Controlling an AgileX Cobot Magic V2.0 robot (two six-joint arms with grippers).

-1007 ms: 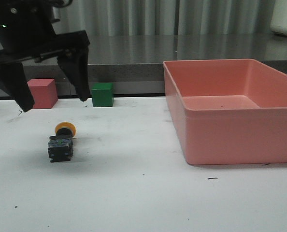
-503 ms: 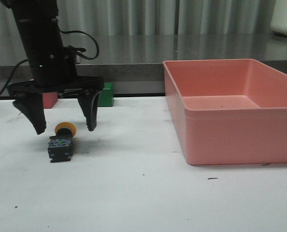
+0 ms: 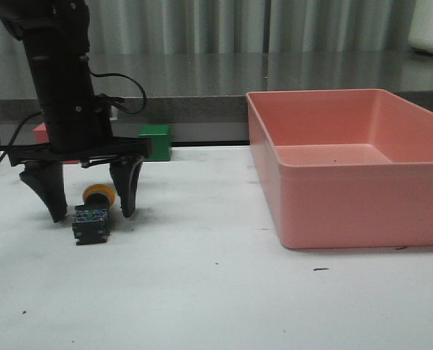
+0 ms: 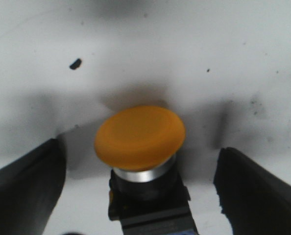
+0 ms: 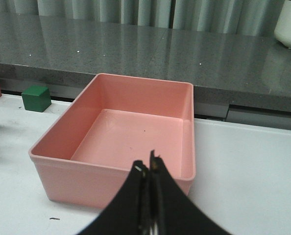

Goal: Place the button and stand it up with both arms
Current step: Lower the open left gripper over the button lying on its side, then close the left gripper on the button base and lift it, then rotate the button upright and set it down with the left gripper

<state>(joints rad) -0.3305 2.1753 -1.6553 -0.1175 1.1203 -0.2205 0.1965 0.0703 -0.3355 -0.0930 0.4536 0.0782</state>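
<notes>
The button lies on its side on the white table, yellow cap toward the back, black body with bluish base toward the front. My left gripper is open and straddles it, one finger on each side, tips close to the table. In the left wrist view the button lies between the two dark fingers, with gaps on both sides. My right gripper is shut and empty, held above the table near the pink bin; it is out of the front view.
A pink bin stands on the right, also in the right wrist view. A green cube and a red cube stand at the table's back edge, behind the left arm.
My left gripper has come down from high above the table and now straddles the button, its fingers narrowed around it. The button has not moved.
</notes>
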